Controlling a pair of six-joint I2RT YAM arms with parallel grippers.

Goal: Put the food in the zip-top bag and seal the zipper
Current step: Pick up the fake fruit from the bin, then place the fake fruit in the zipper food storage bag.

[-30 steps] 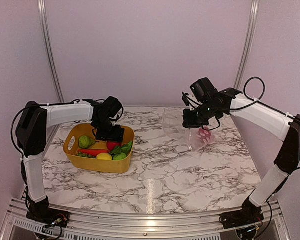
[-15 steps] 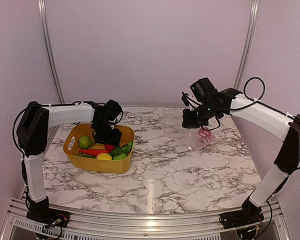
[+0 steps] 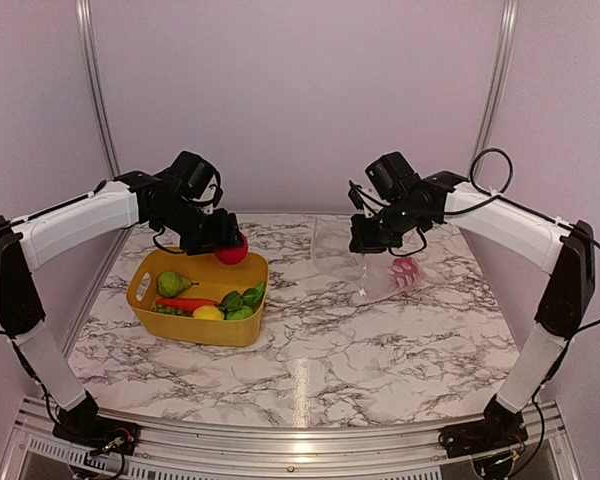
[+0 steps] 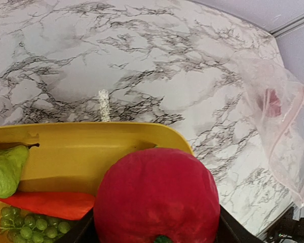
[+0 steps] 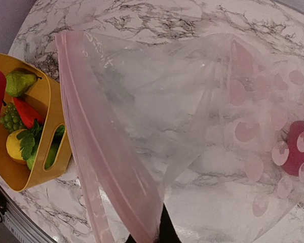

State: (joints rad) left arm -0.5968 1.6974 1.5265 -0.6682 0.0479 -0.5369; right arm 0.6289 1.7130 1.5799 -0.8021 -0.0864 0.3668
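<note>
Red, smooth and round, a toy fruit (image 3: 231, 252) sits pinched in the left gripper (image 3: 223, 246) above the yellow basket's (image 3: 195, 328) far rim, the arm slanting in from the left edge. Near the far right corner, the right gripper (image 3: 364, 247) pinches the crinkly clear zip-top bag (image 3: 340, 262) by its pinkish zipper (image 5: 86, 152), mouth turned towards the basket. A red piece (image 5: 298, 148) lies inside.

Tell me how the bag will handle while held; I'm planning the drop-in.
Probably floppy: the bag hangs creased from the right gripper pinching its zipper edge. Likely light, being thin clear film. Its mouth could sag shut, since only one point is held.
</note>
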